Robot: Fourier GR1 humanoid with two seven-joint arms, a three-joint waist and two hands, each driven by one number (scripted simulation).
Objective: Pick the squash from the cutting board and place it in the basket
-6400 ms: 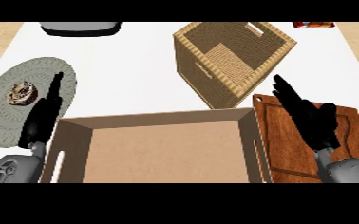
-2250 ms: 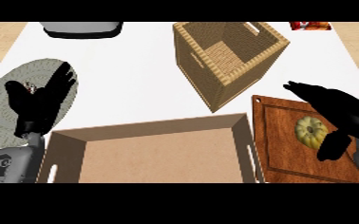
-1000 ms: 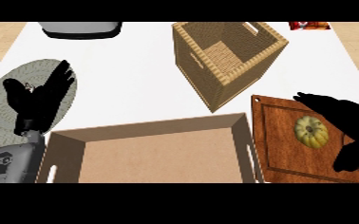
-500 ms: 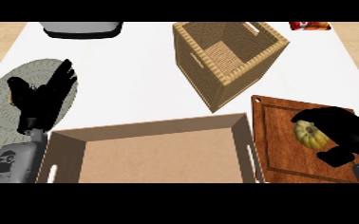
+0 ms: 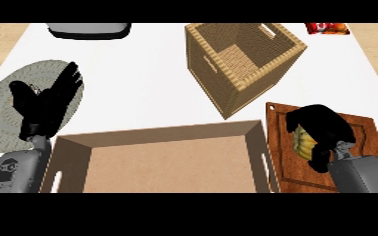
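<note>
A yellow-green striped squash [image 5: 303, 139] is held in my right hand over the brown wooden cutting board [image 5: 289, 172] at the lower right. My right hand [image 5: 322, 126] arches over it, fingers curled round it, so only its left side shows. The woven wicker basket [image 5: 242, 61] stands at the upper middle, open side up, apart from the board's far corner. My left hand [image 5: 46, 103] rests open at the left edge, fingers pointing up, over a round grey plate [image 5: 21, 80].
A large shallow wooden tray [image 5: 159, 160] fills the lower middle, touching the board's left side. A dark grey object [image 5: 88, 29] sits at the top left and a red packet [image 5: 327, 28] at the top right. White countertop lies between tray and basket.
My right hand has come down from the board's right side onto the squash and curled round it. The left hand has stayed at the plate.
</note>
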